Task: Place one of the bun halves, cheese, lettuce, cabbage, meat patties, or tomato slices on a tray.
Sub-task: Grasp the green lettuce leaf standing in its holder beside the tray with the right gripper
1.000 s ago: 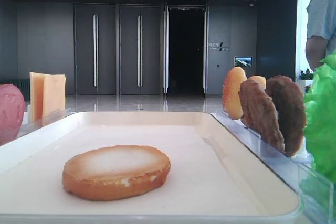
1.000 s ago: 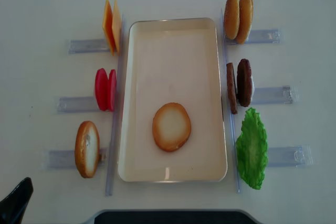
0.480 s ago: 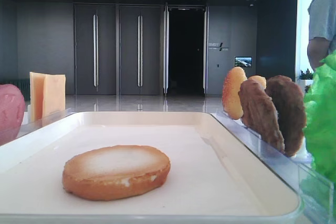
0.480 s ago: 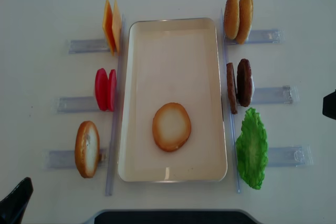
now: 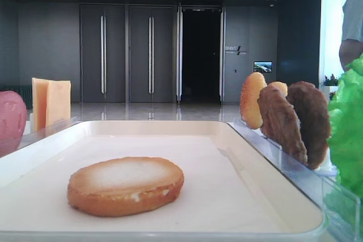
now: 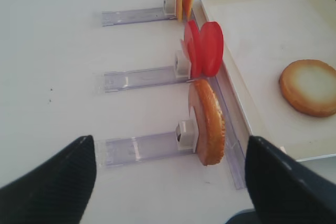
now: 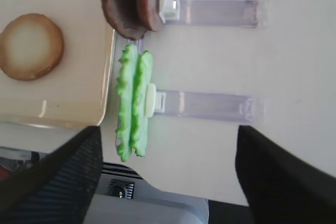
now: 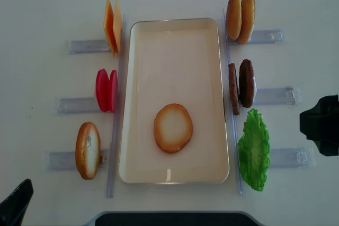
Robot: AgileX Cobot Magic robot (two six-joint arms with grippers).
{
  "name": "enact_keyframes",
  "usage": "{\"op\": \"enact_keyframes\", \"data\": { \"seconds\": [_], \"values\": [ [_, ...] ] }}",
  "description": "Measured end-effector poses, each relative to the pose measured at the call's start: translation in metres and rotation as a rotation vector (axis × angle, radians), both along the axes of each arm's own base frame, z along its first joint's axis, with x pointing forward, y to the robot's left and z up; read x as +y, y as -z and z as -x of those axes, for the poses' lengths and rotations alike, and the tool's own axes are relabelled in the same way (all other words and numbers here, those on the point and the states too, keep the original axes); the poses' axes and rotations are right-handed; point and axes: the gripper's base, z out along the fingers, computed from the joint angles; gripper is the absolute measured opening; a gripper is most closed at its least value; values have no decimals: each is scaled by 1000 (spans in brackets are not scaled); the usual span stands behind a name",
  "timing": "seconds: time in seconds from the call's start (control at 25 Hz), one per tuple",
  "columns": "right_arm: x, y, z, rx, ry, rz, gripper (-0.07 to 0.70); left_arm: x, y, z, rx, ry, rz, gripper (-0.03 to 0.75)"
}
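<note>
A toasted bun half [image 8: 173, 127] is seen lying flat on the cream tray [image 8: 175, 30], toward its 6 o'clock end. The lettuce [image 8: 254, 150] stands on edge in a clear rack [image 8: 288, 157] just beside the tray's 4 o'clock corner, with the meat patties [image 8: 241, 83] at 3 o'clock and two more bun halves [image 8: 240, 16] at 1 o'clock. Cheese [image 8: 112, 26] is set at 11 o'clock, tomato slices [image 8: 106, 90] at 9 o'clock, another bun half [image 8: 88, 150] at 7 o'clock. The right gripper [image 7: 168, 182] is held wide open above the lettuce rack, gripping nothing. The left gripper [image 6: 170, 187] is likewise spread wide and empty.
</note>
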Motion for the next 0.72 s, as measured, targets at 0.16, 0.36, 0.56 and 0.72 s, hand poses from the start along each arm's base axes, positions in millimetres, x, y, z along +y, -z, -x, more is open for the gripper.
{"op": "enact_keyframes", "data": {
  "seconds": [0.16, 0.36, 0.56, 0.72],
  "values": [
    [30, 11, -3, -2, -68, 98, 531, 0, 0, 0, 0, -1, 0, 692],
    [51, 21, -7, -45, -100, 199, 531, 0, 0, 0, 0, -2, 1, 692],
    [60, 31, -13, -23, -105, 257, 531, 0, 0, 0, 0, -2, 1, 692],
    [61, 36, -19, 1, -99, 287, 522, 0, 0, 0, 0, -2, 1, 692]
  ]
}}
